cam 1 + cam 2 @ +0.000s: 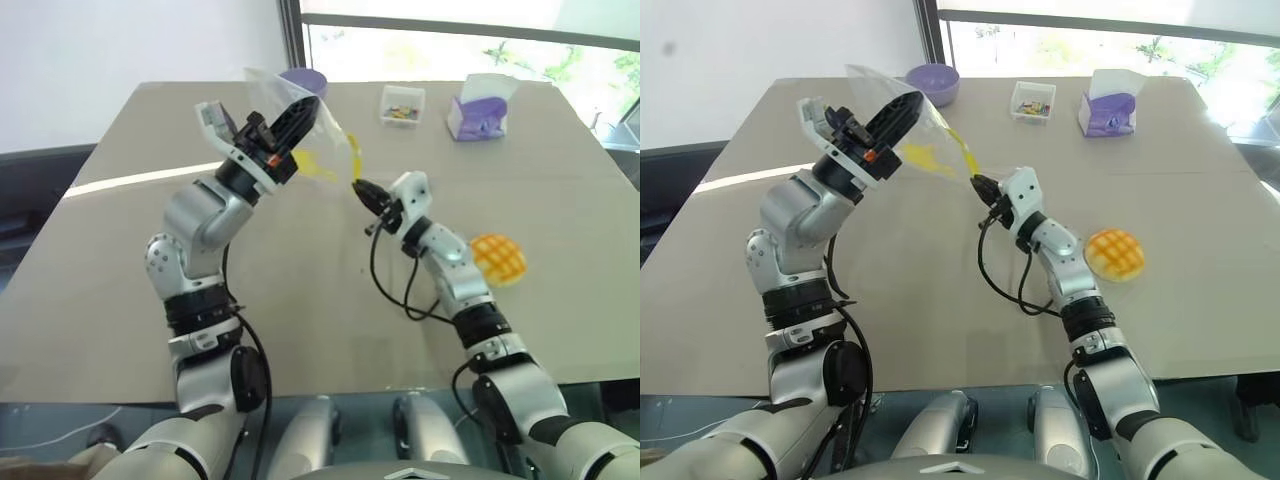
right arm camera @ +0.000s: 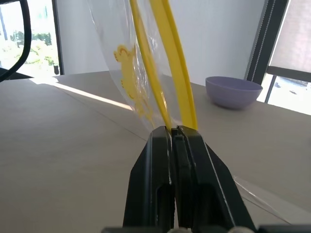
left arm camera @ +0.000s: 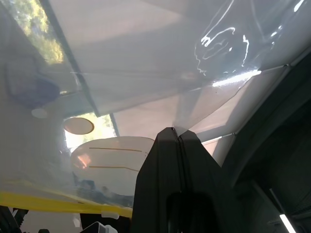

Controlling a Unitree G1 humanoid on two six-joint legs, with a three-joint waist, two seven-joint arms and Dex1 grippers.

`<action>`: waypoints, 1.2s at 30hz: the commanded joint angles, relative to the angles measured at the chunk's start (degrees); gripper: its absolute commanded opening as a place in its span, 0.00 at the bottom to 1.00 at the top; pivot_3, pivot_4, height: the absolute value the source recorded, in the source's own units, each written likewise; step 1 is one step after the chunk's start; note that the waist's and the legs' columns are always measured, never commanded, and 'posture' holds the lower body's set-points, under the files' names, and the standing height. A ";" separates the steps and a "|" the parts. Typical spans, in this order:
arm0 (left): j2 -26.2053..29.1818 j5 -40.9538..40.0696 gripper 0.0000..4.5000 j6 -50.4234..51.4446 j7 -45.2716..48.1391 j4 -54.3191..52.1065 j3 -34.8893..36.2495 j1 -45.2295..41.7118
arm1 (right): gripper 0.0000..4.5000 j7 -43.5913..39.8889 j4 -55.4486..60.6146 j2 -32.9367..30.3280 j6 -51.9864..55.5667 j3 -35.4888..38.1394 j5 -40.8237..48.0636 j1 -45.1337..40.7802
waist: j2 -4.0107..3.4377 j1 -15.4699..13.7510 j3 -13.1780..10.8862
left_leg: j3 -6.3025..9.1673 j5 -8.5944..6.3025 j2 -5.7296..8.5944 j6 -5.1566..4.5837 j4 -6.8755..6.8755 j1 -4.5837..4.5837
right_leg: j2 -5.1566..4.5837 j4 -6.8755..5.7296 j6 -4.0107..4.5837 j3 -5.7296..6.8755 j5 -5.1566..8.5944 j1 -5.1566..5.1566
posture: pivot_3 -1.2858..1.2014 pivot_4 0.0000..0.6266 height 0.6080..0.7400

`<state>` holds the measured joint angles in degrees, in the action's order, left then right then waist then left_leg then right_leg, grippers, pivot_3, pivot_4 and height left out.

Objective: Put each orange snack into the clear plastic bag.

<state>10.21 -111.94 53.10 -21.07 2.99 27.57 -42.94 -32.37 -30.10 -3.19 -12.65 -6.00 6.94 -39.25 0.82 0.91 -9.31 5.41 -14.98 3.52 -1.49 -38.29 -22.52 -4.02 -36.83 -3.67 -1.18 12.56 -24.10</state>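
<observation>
step: opening bag | left end effector clamped on clear plastic bag, held aloft | right end effector pinching its yellow seal | orange snack on tabletop beside right arm | next: spread the mouth apart

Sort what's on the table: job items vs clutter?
Job items:
- bun, on the table beside the right arm
- clear plastic bag, held up between the left gripper and the right gripper, both shut on it

Clutter:
- purple bowl
- small clear box
- tissue box
</observation>
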 commanded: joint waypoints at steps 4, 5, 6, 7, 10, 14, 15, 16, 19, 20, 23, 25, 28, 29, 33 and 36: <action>0.10 -1.06 0.00 -0.05 0.16 -1.83 0.41 -1.88 | 0.31 -3.15 8.32 -1.80 2.80 0.08 1.95 2.88 | 0.00 -0.06 0.00 | 0.01 0.00 0.00 0.00 0.00 0.00 | 0.00 0.00 0.00 0.00 0.00 0.00 | 0.52 0.24 1.00; 0.11 -1.06 0.00 -0.05 0.19 -1.68 0.35 -1.91 | 0.41 -3.05 9.73 -2.09 3.19 -0.13 1.69 4.04 | 0.00 -0.10 0.00 | 0.01 0.00 0.00 0.00 0.00 0.00 | 0.00 0.01 0.00 0.00 0.00 0.00 | 0.52 0.24 1.00; 0.08 -1.06 0.00 -0.06 0.18 -1.56 0.29 -1.96 | 0.52 -3.40 11.24 -2.45 3.69 -0.44 1.69 5.25 | 0.00 -0.15 0.00 | 0.01 0.00 0.00 0.00 0.01 0.00 | 0.00 0.01 0.00 0.01 0.00 0.00 | 0.52 0.24 1.00; 0.02 -1.06 0.00 -0.10 0.14 -1.50 0.18 -1.99 | 0.58 -3.87 12.90 -2.80 4.23 -0.64 1.97 6.54 | 0.00 -0.14 0.00 | 0.01 0.00 0.00 0.00 0.00 -0.01 | -0.01 0.01 0.00 0.01 0.00 0.00 | 0.52 0.24 1.00; -0.23 -1.06 0.00 -0.06 0.03 -1.47 0.14 -2.03 | 0.58 -4.42 15.88 -3.35 5.21 -0.80 2.62 8.67 | 0.00 -0.14 0.00 | 0.00 0.00 0.00 0.00 0.00 0.00 | 0.00 0.00 0.00 0.00 0.00 0.00 | 0.52 0.24 1.00; -0.73 -1.06 0.00 0.37 -0.19 -1.53 0.42 -2.07 | 0.58 -2.61 15.47 -2.63 4.80 -0.26 1.94 7.79 | 0.00 -0.03 0.00 | -0.04 0.00 0.00 0.00 0.00 0.01 | 0.01 -0.01 0.00 -0.03 0.00 -0.01 | 0.52 0.24 1.00; -0.83 -1.06 0.00 0.45 -0.22 -1.56 0.48 -2.07 | 0.58 -2.10 14.56 -2.33 4.26 -0.23 1.55 6.96 | 0.00 -0.05 0.00 | -0.04 0.00 -0.01 0.00 0.00 0.02 | 0.02 -0.02 0.00 -0.03 0.00 -0.01 | 0.52 0.24 1.00; -0.97 -1.06 0.00 0.51 -0.23 -1.59 0.50 -2.06 | 0.58 -1.66 13.31 -1.98 3.61 -0.21 1.20 5.90 | 0.00 -0.03 0.00 | -0.04 0.00 -0.01 0.00 0.00 0.02 | 0.02 -0.02 0.00 -0.03 0.00 -0.01 | 0.52 0.24 1.00; -1.39 -1.06 0.00 0.63 -0.33 -1.73 0.33 -2.00 | 0.58 -1.00 9.89 -1.08 1.89 -0.03 0.82 3.09 | 0.00 -0.08 0.00 | -0.09 0.00 -0.01 0.00 0.00 0.02 | 0.02 -0.02 0.00 -0.07 0.00 -0.03 | 0.52 0.24 1.00; -1.51 -1.06 0.00 0.62 -0.40 -1.81 0.29 -2.02 | 0.58 -0.82 8.59 -0.79 1.39 0.17 0.86 1.99 | 0.00 -0.08 0.00 | -0.08 0.00 -0.01 0.00 0.00 0.01 | 0.02 -0.02 0.00 -0.06 0.00 -0.03 | 0.52 0.24 1.00; -1.74 -1.06 0.00 0.68 -0.57 -2.13 0.33 -2.04 | 0.58 0.01 4.75 -0.23 -0.23 0.81 0.63 -1.02 | 0.00 -0.08 0.00 | -0.09 0.00 -0.01 0.00 0.01 0.00 | 0.01 -0.01 0.00 -0.07 0.00 -0.04 | 0.52 0.24 1.00; -1.74 -1.06 0.00 0.74 -0.64 -2.32 0.43 -2.03 | 0.58 -0.05 2.96 -0.10 -1.25 1.07 0.67 -2.36 | 0.00 -0.10 -0.01 | -0.10 0.00 -0.01 0.00 0.01 0.00 | 0.00 -0.01 0.00 -0.08 0.00 -0.04 | 0.52 0.24 1.00; -1.69 -1.06 0.00 0.72 -0.73 -2.74 0.51 -1.80 | 0.58 0.51 1.75 -0.65 -1.45 1.07 -0.26 -2.83 | 0.00 -0.09 -0.01 | -0.09 0.00 -0.01 0.00 0.01 0.00 | 0.01 -0.01 0.00 -0.08 0.00 -0.05 | 0.52 0.24 1.00; -1.66 -1.06 0.00 0.64 -0.76 -2.79 0.59 -1.78 | 0.58 0.41 2.01 -0.86 -1.51 1.11 -0.22 -2.44 | 0.00 -0.09 -0.01 | -0.09 0.00 -0.01 0.00 0.01 0.00 | 0.00 -0.01 0.00 -0.08 0.00 -0.05 | 0.52 0.24 1.00; -1.71 -1.06 0.00 0.59 -0.88 -2.77 0.75 -1.83 | 0.58 -0.09 5.10 -1.73 -1.14 1.16 0.52 0.57 | 0.00 -0.11 -0.01 | -0.08 0.00 -0.01 0.00 0.01 -0.01 | 0.00 -0.01 0.00 -0.08 0.00 -0.06 | 0.52 0.24 1.00; -1.97 -1.06 0.00 0.93 -0.96 -2.57 0.75 -1.66 | 0.58 0.10 5.98 -1.60 -1.15 1.07 0.64 1.13 | 0.00 -0.07 -0.01 | -0.10 0.00 -0.01 0.00 0.01 -0.01 | 0.00 -0.02 0.00 -0.09 0.00 -0.06 | 0.52 0.24 1.00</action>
<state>8.39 -111.94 53.50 -21.83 2.98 28.33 -43.57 -32.23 -27.44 -4.88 -12.77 -5.66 6.84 -37.52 0.82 0.84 -9.31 5.31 -14.98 3.51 -1.50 -38.27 -22.53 -4.02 -36.85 -3.68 -1.27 12.56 -24.16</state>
